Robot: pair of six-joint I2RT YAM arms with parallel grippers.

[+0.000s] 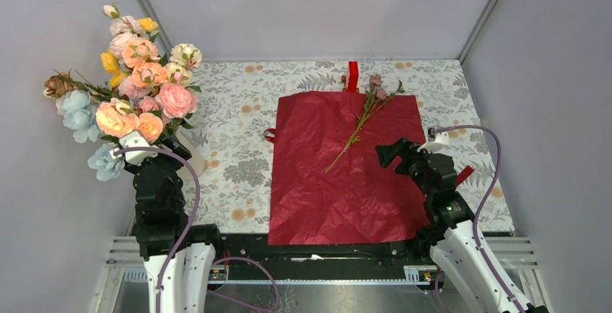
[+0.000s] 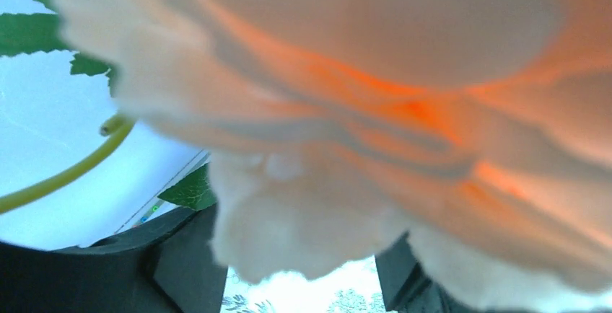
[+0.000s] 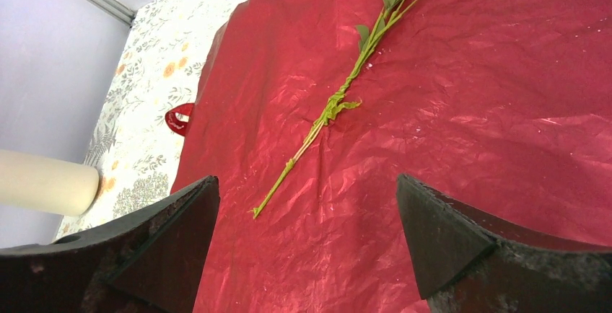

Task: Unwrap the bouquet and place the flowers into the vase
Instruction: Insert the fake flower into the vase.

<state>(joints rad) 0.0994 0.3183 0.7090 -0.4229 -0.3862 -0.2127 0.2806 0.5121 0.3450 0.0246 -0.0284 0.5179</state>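
Grey walls close in a worktop (image 1: 238, 111) covered with a flower-patterned cloth. In the top view the dark red wrapping paper (image 1: 346, 183) lies spread flat in the middle. One thin stem (image 1: 357, 125) with small pink blooms lies slantwise on it. A red ribbon (image 1: 352, 76) is at the paper's far edge. At the left, the white vase (image 1: 189, 148) carries big roses (image 1: 148, 75) and pale blue flowers (image 1: 76, 111), and the left arm (image 1: 159, 190) reaches up to it. The right hand (image 1: 393, 153) hovers over the paper's right part.

In the left wrist view a blurred peach rose fills nearly everything. The left hand (image 2: 296, 270) has its fingers apart with nothing pinched.

In the right wrist view the fingers are spread wide and the stem lies ahead, untouched. The vase is far left.
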